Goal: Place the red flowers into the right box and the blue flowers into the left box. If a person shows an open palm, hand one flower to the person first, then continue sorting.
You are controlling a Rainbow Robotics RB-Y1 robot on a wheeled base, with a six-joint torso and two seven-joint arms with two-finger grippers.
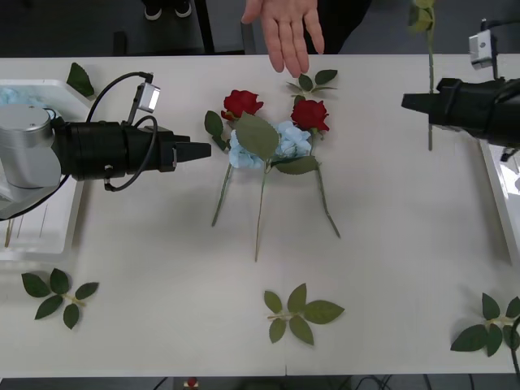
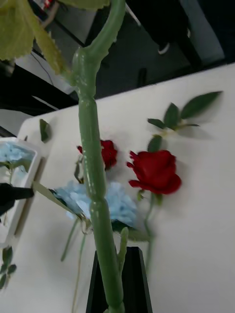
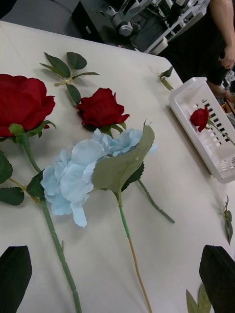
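Right: right gripper [image 1: 406, 101] pinches a green stem [image 1: 430, 89]. Left: left gripper [image 1: 205, 149], fingers spread, empty beside the flowers [image 1: 268, 130]; open palm [image 1: 284, 28] beyond.

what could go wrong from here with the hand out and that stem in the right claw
1. The person's hand shows over the table's far edge; the right claw might box its stem instead of handing it over.
2. The blue flower overlaps two roses; the open left claw may snag or drag more than one.
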